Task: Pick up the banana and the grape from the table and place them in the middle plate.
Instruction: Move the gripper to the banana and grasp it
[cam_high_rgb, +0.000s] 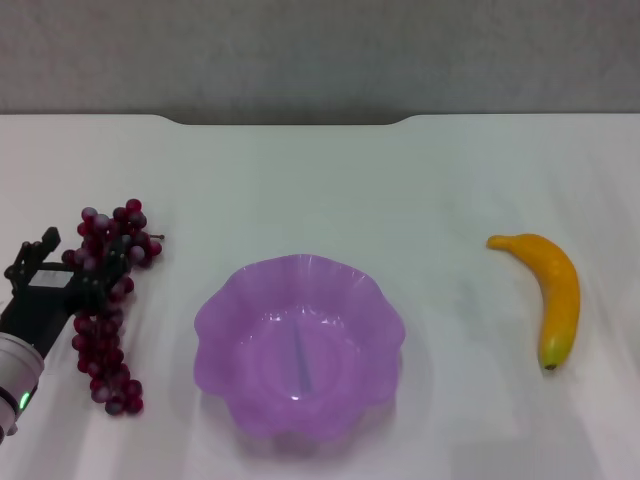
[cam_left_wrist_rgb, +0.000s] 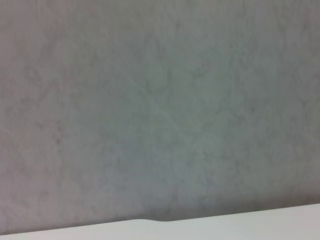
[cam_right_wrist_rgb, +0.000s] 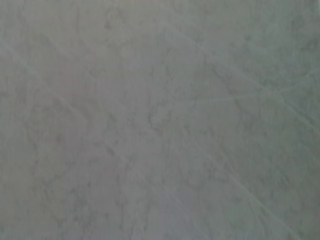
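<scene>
**Desk:** What does the head view show?

**Reporter:** The left gripper reaches in high from the near left corner of the table, its dark fingers spread wide to either side of the upper part of the grape. One finger lies out to the left of the bunch and the other is well above the berries, so the jaws look set to straddle the cluster before any squeeze. Nothing is lifted: the bunch lies flat on the white top, just left of the middle plate.

**Desk:** And the rest of the task?

**Reporter:** The purple plate sits empty at centre. The banana lies well apart on the right, dark end toward the near edge, untouched. Fruit on each side suggests one arm per piece, grapes first, though that is a judgement.

**Desk:** What can't you see?

**Reporter:** The right gripper appears nowhere, so I cannot say how its fingers stand. Both wrist cameras give only a grey mottled wall, the left one with a strip of table edge. The fingertips hover over the berries, and the gripper body covers part of the cluster
</scene>
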